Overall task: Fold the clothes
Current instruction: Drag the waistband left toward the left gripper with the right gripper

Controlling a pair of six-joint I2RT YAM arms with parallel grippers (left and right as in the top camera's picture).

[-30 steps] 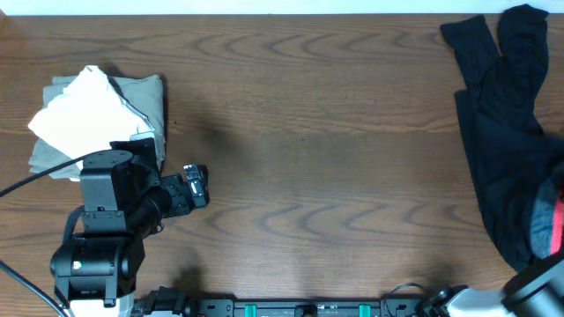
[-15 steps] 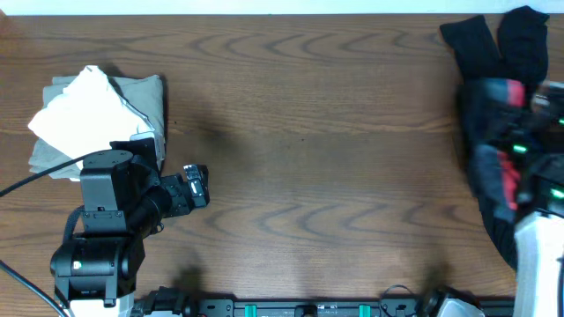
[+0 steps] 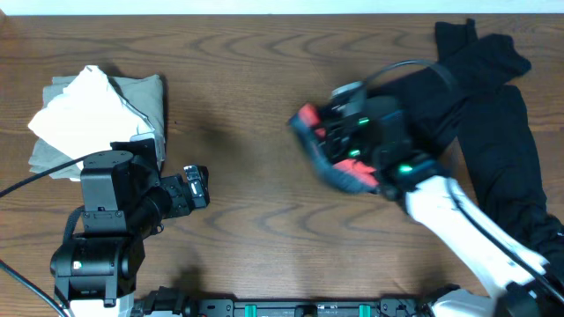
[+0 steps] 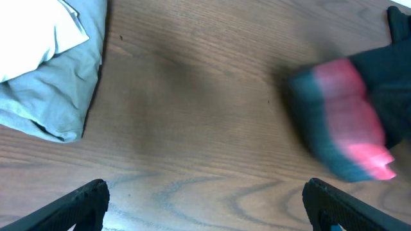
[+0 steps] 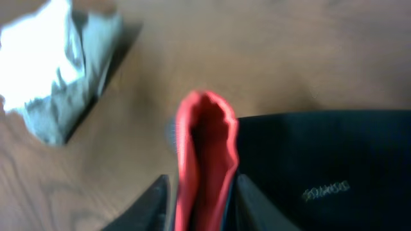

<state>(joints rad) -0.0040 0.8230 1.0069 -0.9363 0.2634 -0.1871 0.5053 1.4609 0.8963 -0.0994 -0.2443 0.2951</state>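
Note:
The clothes are black pants (image 3: 493, 132) lying from the far right corner toward the table's middle, blurred by motion. Their coral-red waistband (image 3: 339, 163) is the leftmost part. My right gripper (image 3: 352, 141) is over that waistband. In the right wrist view its jaws (image 5: 202, 186) stand parted, with an uncrushed loop of the red waistband (image 5: 205, 147) upright between them and a small white logo (image 5: 327, 189) on the black cloth to the right. My left gripper (image 3: 196, 185) rests at the front left. It is wide open (image 4: 205, 196) over bare wood, with the waistband (image 4: 350, 122) ahead to its right.
A folded grey and white pile (image 3: 97, 114) sits at the back left, just beyond the left arm, and shows in both wrist views (image 4: 45, 64) (image 5: 58, 70). The right arm's white link (image 3: 467, 229) slants across the front right. Bare wood lies between the pile and the waistband.
The right arm swept from the right edge to the table's middle, dragging the pants' waistband leftward. Its jaws have parted around the waistband. The left arm has not moved.

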